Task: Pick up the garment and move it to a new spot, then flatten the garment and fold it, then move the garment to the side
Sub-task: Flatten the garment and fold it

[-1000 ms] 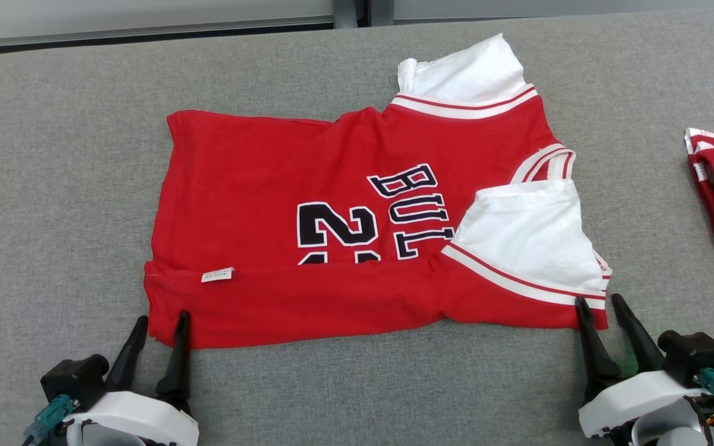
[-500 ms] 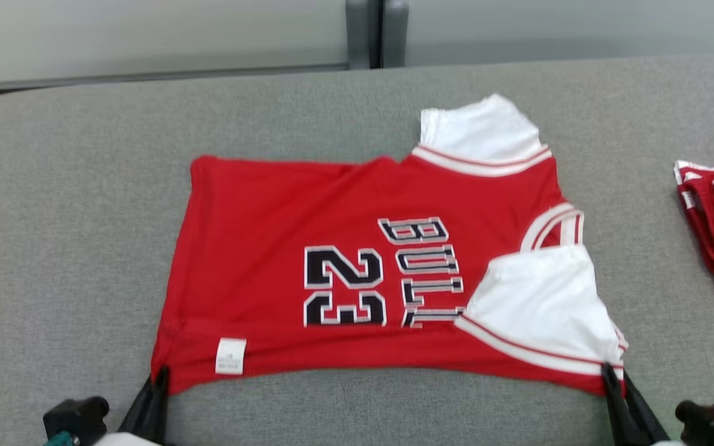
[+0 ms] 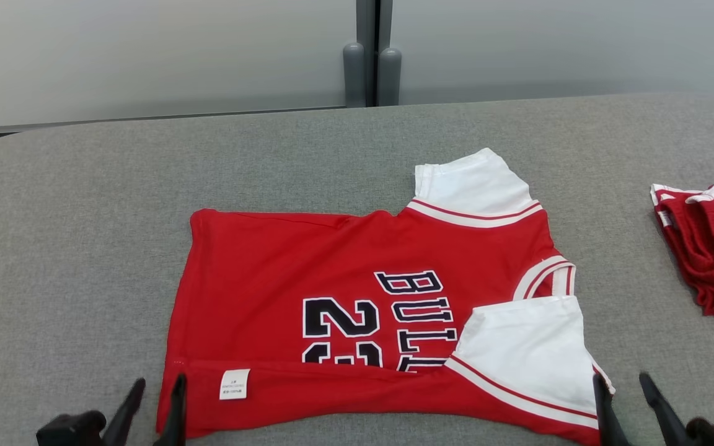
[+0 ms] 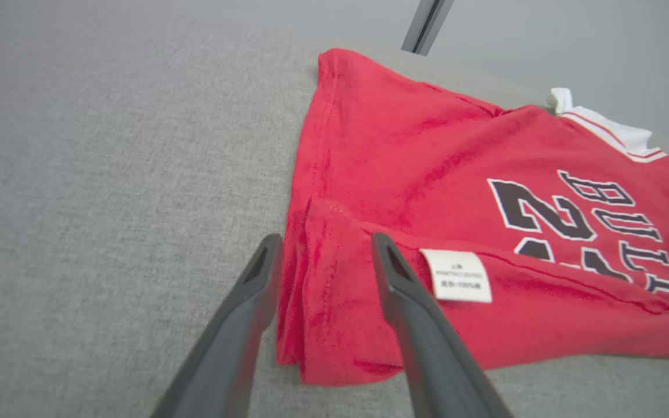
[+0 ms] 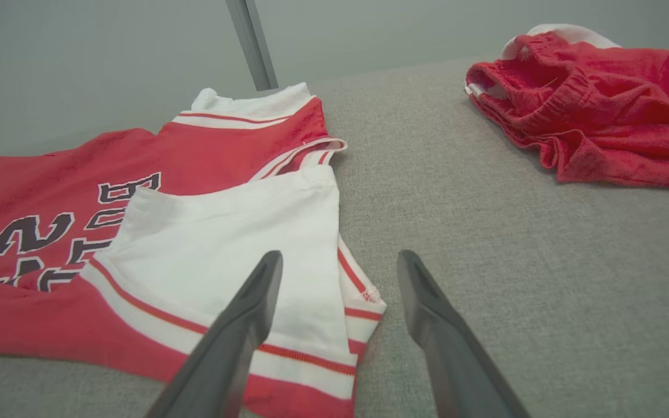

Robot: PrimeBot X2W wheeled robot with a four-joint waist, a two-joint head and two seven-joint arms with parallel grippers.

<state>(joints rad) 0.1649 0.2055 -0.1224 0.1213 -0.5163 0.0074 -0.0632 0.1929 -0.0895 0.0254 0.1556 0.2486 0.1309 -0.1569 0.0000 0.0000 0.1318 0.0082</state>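
Low and pointing forward, the left tool (image 3: 159,379) and right tool (image 3: 620,376) match — fingers spread apart.

Jersey (image 3: 344,310) ctr of table (image 3: 84,217); shorts (image 3: 710,248) well apart at rt edge.

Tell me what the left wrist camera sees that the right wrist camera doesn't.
Left wrist view, not the right one: the white care label and the jersey's doubled hem corner, straddled by the left gripper's open fingers. Right wrist view, not the left one: a bunched red garment lying apart from the jersey, and the right gripper, open at the edge of the near white sleeve. Both: the red Bulls jersey with its black lettering, and the grey fabric table.
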